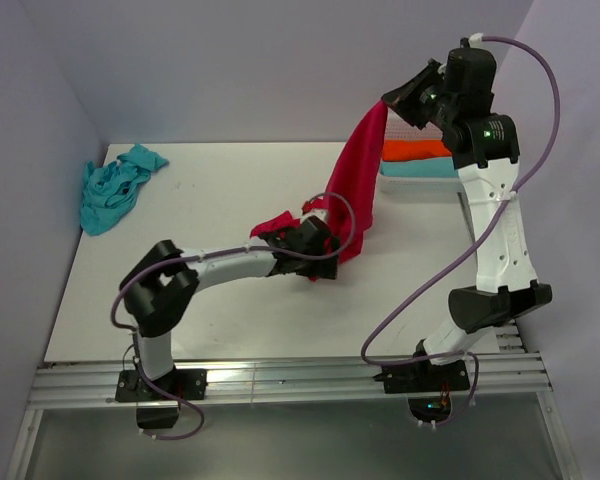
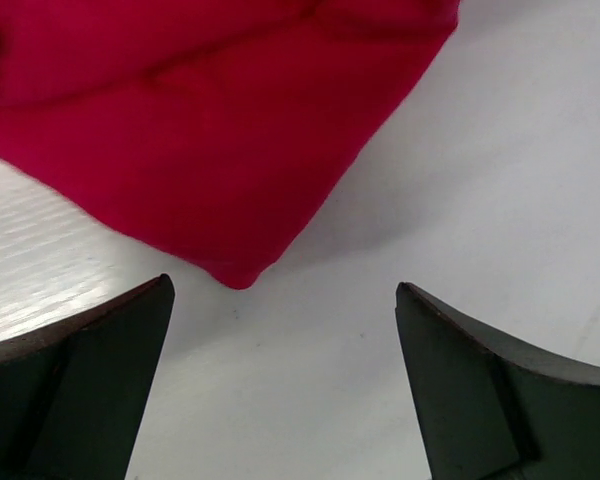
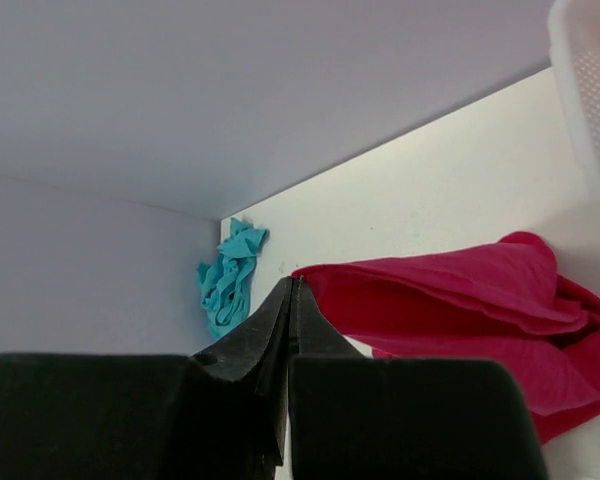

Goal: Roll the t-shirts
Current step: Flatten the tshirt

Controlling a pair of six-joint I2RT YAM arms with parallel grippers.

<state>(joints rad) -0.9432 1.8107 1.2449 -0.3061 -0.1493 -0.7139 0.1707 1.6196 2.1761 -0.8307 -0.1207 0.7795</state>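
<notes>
My right gripper point(image 3: 292, 285) pinches the red t-shirt point(image 1: 358, 190) aloft; my left gripper point(image 2: 282, 290) gapes empty by its lower corner. One basket point(image 3: 583, 95) at two o'clock, one turquoise t-shirt point(image 1: 115, 185) at ten

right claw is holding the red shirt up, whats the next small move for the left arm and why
Probably ease the open left claw forward onto the red shirt's lower corner and close. The right claw is shut on the shirt's upper edge, holding it high, while that corner sits ungripped just ahead of the left claw over the table. A second hold should help spread it.
</notes>
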